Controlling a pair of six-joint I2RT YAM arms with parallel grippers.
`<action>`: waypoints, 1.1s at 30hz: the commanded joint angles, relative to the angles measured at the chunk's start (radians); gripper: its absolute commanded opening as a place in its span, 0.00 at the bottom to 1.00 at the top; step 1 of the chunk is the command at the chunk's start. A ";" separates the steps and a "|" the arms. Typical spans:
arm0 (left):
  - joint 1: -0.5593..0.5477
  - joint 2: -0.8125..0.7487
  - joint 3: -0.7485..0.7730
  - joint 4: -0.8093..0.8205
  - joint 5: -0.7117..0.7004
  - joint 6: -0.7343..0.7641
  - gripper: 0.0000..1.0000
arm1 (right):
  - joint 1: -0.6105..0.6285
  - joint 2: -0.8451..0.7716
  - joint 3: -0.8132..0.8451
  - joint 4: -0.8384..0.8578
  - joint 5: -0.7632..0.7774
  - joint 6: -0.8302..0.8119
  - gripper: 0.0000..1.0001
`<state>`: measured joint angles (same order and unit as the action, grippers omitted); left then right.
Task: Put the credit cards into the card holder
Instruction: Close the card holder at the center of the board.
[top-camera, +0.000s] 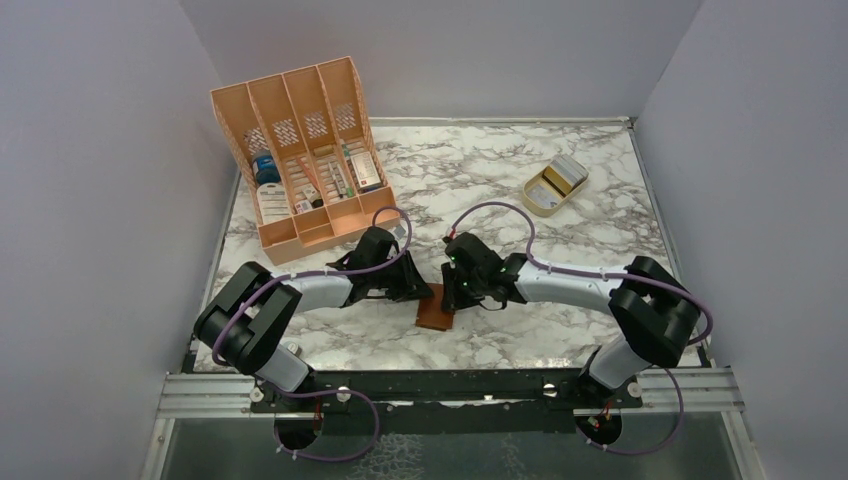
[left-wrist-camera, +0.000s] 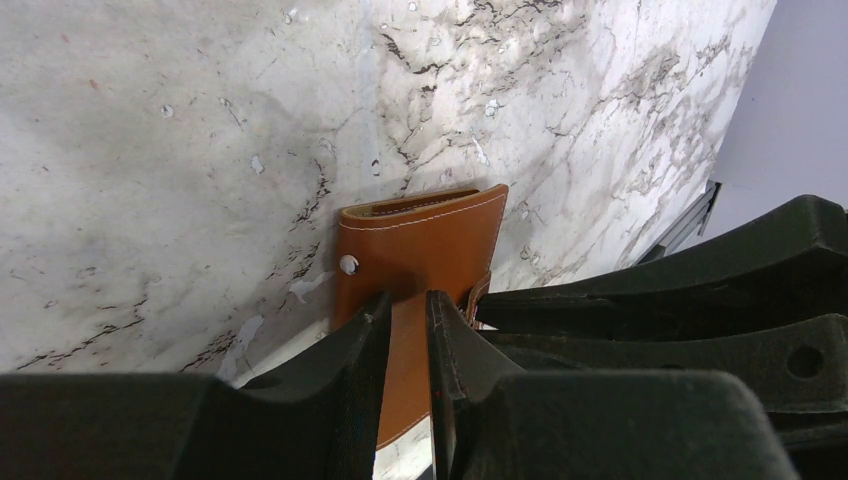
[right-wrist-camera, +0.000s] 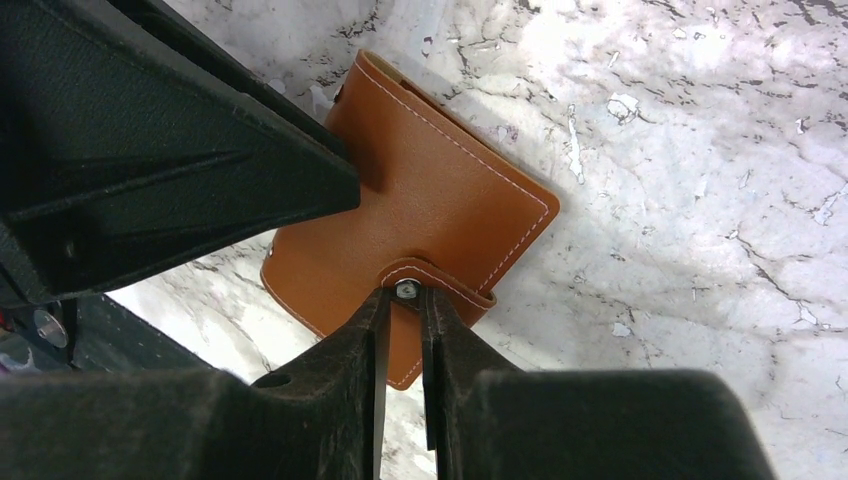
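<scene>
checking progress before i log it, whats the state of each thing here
card holder: folded shut, between both grippers
left gripper: nearly shut, pressing on card holder's face
right gripper: shut on its snap tab
credit cards: stacked in the tan stand, untouched

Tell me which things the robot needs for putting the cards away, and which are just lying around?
For the job:
- card holder, held down by the left claw and right claw
- credit cards, in the tan stand

Just lying about:
- orange organiser
- its little boxes and bottles
</scene>
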<state>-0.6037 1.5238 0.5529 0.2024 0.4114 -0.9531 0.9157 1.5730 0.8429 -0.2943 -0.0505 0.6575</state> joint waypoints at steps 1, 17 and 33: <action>-0.008 0.004 -0.022 -0.059 -0.037 0.017 0.24 | 0.006 0.033 0.028 0.007 0.031 0.001 0.16; -0.008 0.008 -0.025 -0.059 -0.039 0.019 0.24 | 0.006 -0.007 0.048 -0.026 0.016 -0.009 0.18; -0.010 0.004 -0.037 -0.053 -0.039 0.014 0.24 | 0.006 0.039 0.008 -0.023 0.024 -0.011 0.08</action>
<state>-0.6044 1.5219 0.5484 0.2085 0.4110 -0.9535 0.9150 1.6066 0.8936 -0.3058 -0.0383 0.6479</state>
